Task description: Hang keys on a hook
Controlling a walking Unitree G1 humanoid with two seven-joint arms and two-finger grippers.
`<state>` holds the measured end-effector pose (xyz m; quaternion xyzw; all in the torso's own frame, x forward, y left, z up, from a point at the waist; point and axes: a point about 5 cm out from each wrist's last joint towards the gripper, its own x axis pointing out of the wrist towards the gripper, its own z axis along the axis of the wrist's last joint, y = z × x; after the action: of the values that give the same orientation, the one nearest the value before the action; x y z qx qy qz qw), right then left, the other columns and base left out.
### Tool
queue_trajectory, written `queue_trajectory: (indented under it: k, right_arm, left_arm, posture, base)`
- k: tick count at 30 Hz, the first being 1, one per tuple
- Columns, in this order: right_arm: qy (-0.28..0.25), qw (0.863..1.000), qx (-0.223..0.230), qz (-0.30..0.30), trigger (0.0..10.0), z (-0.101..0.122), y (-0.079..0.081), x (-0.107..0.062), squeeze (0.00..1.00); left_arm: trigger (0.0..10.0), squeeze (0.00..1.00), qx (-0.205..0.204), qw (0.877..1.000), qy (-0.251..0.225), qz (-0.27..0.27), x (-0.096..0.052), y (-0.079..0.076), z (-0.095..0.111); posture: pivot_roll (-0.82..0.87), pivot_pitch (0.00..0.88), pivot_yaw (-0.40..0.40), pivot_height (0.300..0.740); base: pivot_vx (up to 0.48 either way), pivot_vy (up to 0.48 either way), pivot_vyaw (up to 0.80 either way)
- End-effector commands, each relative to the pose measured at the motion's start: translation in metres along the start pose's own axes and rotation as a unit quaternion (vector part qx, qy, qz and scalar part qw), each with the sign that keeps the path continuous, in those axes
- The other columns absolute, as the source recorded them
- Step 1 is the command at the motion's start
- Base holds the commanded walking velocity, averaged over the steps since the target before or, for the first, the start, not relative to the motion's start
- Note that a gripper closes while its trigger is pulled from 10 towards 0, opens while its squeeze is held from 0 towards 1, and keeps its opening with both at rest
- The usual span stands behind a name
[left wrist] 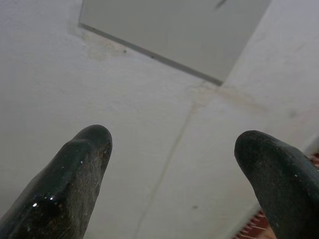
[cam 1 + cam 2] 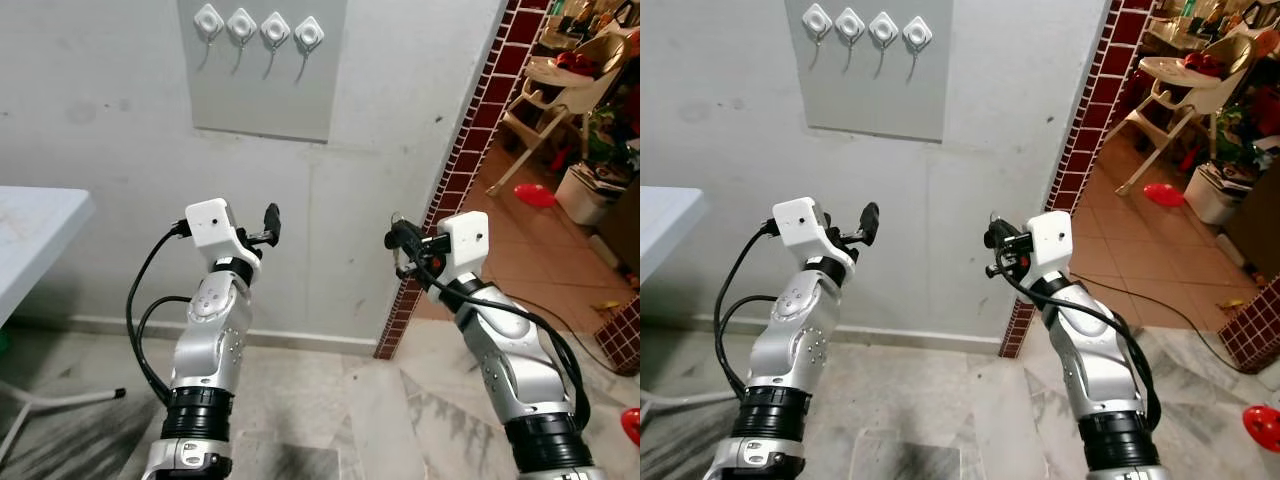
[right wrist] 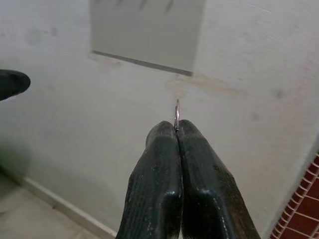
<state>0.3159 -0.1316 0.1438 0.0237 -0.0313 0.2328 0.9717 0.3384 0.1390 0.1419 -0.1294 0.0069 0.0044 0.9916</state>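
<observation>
While your right end effector (image 2: 400,243) has the key ring (image 3: 177,113) pinched dead centre between its closed fingertips, a good part of the ring pokes out past the pads, so you've got an open loop to thread over a hook. The four hooks (image 2: 258,40) sit in a row on the grey panel (image 2: 262,85) high up the wall, well above both arms, so I'd guess the lift is where this goes sideways: if the ring is edge-on to the hook tip it'll just bump off, and a knock could twist it in the grip or pop it out onto the floor. The keys themselves are hard to make out under the fingers, so I can't tell how they're dangling, and swinging weight won't help. Your left end effector (image 2: 268,226) is spread wide and holding nothing, parked near the wall, so keep it clear. The desk (image 2: 35,235) edge on your left isn't in the way.
</observation>
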Motion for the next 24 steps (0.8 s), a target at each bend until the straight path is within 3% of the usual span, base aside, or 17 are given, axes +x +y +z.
queue_trajectory:
  k: [1,10,14,24]
  right_arm:
    - [-0.005,1.000,-0.006,-0.015,10.0,0.005,-0.008,-0.003,0.00]
    - [-0.017,0.994,0.015,-0.106,10.0,0.003,-0.028,-0.011,0.00]
    - [-0.022,0.989,0.032,-0.143,10.0,-0.001,-0.035,-0.018,0.00]
    - [-0.025,0.986,0.041,-0.161,10.0,-0.005,-0.035,-0.023,0.00]
  left_arm:
    - [10.0,0.00,0.010,1.000,0.001,-0.009,0.002,-0.013,0.000]
    - [10.0,0.00,0.043,0.999,-0.012,-0.013,0.003,-0.010,0.004]
    - [10.0,0.00,0.037,0.999,-0.017,-0.021,0.003,-0.008,0.006]
    - [10.0,0.00,0.020,0.999,-0.011,-0.037,0.004,-0.010,0.005]
  posture:
    - [-0.07,0.000,-0.081,0.740]
    - [-0.06,0.013,-0.068,0.740]
    - [-0.07,0.014,-0.048,0.740]
    - [-0.06,0.007,-0.021,0.740]
  base:
    - [0.000,0.000,0.00]
    - [0.000,0.000,0.00]
    - [0.000,0.000,0.00]
    - [0.000,0.000,0.00]
